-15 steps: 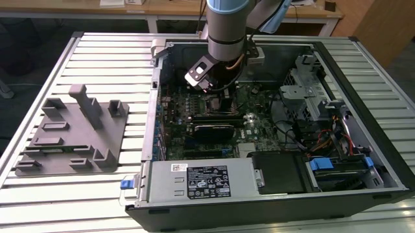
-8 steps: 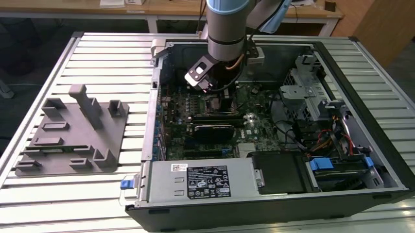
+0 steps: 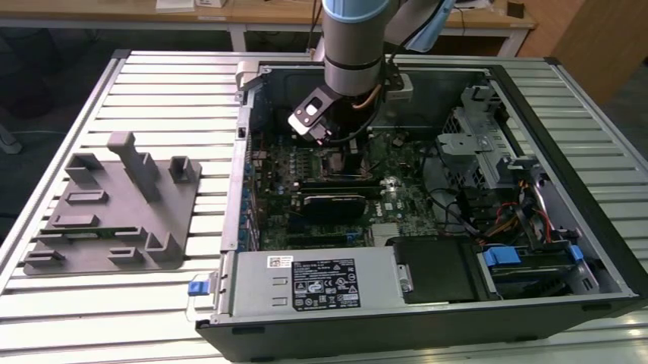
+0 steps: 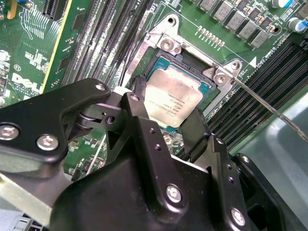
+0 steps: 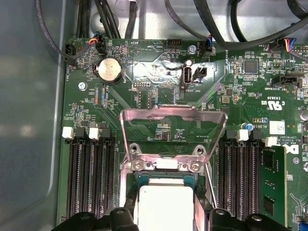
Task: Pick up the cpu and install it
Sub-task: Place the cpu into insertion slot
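The cpu (image 4: 174,98), a small square chip with a pale silver top, lies low in the open socket (image 4: 166,45) on the green motherboard (image 5: 144,72). My gripper (image 4: 168,109) reaches down into the computer case (image 3: 567,189) right over it. Its two black fingers (image 4: 138,91) press against opposite edges of the chip, so the gripper is shut on it. In the first wrist view the cpu (image 5: 166,207) sits between the finger tips, with the socket's metal load plate (image 5: 173,114) tipped up behind it. In the exterior view the arm's wrist (image 3: 344,136) hangs over the board's middle.
The socket's thin lever (image 4: 269,108) sticks out beside the chip. Memory slots (image 5: 89,178) flank the socket on both sides. Cables (image 3: 456,212), a drive bay (image 3: 532,265) and the power supply (image 3: 314,280) crowd the case. A grey tray (image 3: 111,212) with blocks lies at the exterior view's left.
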Robot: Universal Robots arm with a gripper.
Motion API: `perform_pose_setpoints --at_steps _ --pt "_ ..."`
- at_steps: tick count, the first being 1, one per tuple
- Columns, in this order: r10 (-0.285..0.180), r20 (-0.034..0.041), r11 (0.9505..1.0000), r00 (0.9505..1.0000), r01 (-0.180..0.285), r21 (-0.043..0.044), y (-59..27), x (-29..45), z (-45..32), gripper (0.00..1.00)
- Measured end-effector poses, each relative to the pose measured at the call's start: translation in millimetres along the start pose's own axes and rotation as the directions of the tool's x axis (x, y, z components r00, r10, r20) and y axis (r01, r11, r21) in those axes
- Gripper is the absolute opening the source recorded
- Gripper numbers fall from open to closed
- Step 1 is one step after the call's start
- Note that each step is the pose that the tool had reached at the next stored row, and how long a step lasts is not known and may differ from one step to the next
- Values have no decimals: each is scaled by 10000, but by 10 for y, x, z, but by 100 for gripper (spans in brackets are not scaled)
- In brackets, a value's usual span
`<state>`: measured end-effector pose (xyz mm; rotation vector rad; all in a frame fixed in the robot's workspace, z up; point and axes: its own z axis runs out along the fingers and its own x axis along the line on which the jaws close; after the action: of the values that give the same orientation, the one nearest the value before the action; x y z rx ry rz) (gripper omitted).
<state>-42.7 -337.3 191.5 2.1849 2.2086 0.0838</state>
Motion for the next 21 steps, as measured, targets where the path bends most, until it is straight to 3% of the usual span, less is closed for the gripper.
perform_pose_setpoints --at_steps 15,18,19,21 --pt "6 -50 10000 10000 -6 -7 0 3 10 54" --pt "7 -40 10000 10000 -7 -6 -1 1 9 60" --pt "6 -34 10000 10000 -6 -2 -1 0 6 67" --pt "6 -33 10000 10000 -6 -1 -1 0 6 67"
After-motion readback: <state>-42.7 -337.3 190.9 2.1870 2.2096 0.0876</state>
